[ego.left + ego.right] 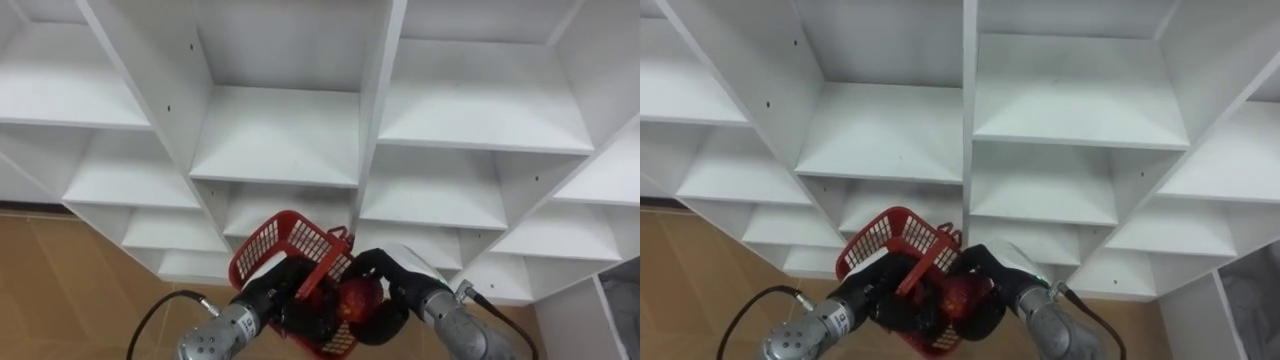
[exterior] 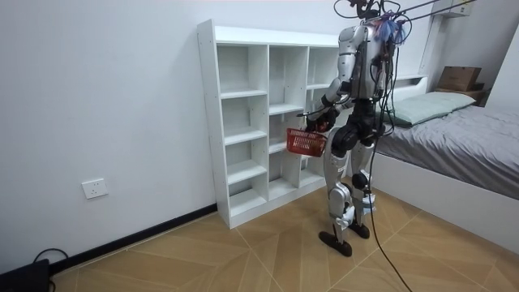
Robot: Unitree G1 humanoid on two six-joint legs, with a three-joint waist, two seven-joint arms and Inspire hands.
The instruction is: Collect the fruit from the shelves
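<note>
Shelving [image 1: 275,135] white, wood floor [image 2: 243,251], bed [image 2: 470,130] nearby, red basket [image 1: 290,245], fruit [image 1: 360,297] perhaps inside.

Near centre, the left robot hand [image 1: 275,296] grips a red basket [image 1: 285,240]; the right robot hand [image 1: 395,290] curls round a fruit [image 1: 360,298].

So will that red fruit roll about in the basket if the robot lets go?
Probably: the red fruit looks round and smooth, so it could roll when the red basket tilts. The basket's mesh walls should stop it. It seems firm, since the right hand curls round it without squashing it.
</note>
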